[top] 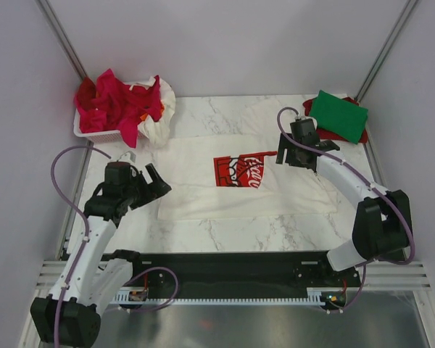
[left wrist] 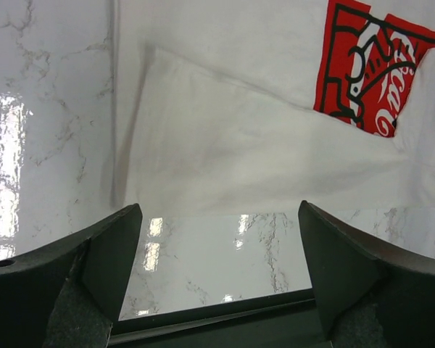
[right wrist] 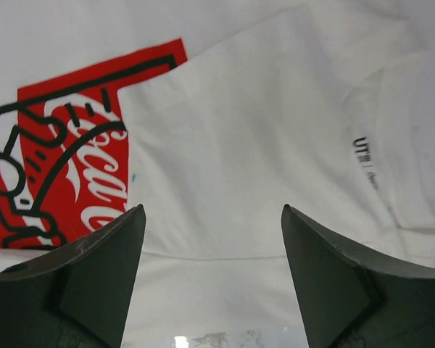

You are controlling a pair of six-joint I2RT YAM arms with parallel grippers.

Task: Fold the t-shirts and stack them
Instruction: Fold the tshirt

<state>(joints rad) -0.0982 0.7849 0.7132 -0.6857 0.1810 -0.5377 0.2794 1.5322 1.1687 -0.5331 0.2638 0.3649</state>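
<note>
I see white tee (top: 239, 181) spread at counter (top: 225, 228) centre | left fingers (left wrist: 101, 261) apart, toward left edge | right fingers (right wrist: 333, 268) apart, toward right edge

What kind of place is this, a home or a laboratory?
Likely a robot lab cell, not a home: bare walls with metal posts close in a marble table, and a left arm and right arm are bolted at its edge.

You've got the white Coca-Cola tee (top: 196, 185) spread flat mid marble tabletop (top: 225, 225), white basket (top: 96, 134) at the far-left corner, red tee (top: 309, 109) under a green tee (top: 338, 116) far right.
</note>
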